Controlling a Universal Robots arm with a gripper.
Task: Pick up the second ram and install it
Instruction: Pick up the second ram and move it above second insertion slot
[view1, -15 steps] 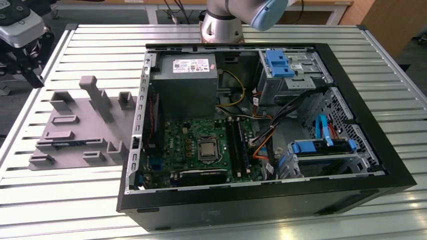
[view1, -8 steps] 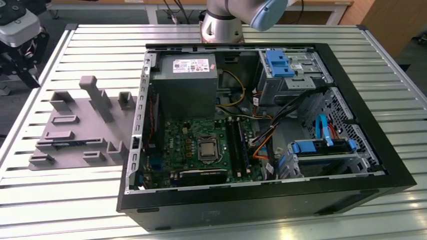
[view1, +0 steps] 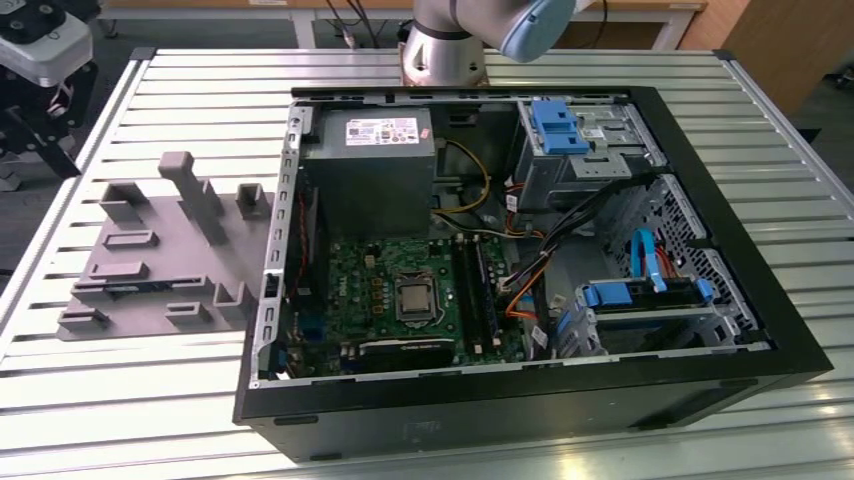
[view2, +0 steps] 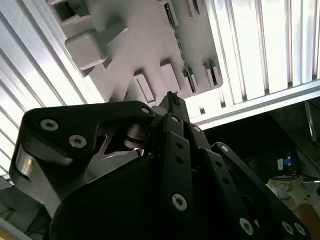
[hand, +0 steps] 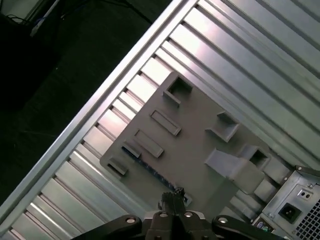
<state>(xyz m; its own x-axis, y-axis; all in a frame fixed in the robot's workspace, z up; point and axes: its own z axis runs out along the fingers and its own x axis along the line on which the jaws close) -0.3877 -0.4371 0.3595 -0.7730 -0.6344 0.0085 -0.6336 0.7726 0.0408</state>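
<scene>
A grey fixture (view1: 160, 250) lay on the slatted table (view1: 174, 90), just beside an open case (view1: 534, 400), on the exterior view's left. Inside the case, a green motherboard (view1: 354, 290) sat next to a grey power supply (view1: 367, 180). Blue drive brackets (view1: 558, 128) and loose cables (view1: 534, 270) lay toward the exterior view's right.

Second ram (view1: 138, 288) rests on fixture (view1: 160, 240) beside case (view1: 534, 400)
</scene>
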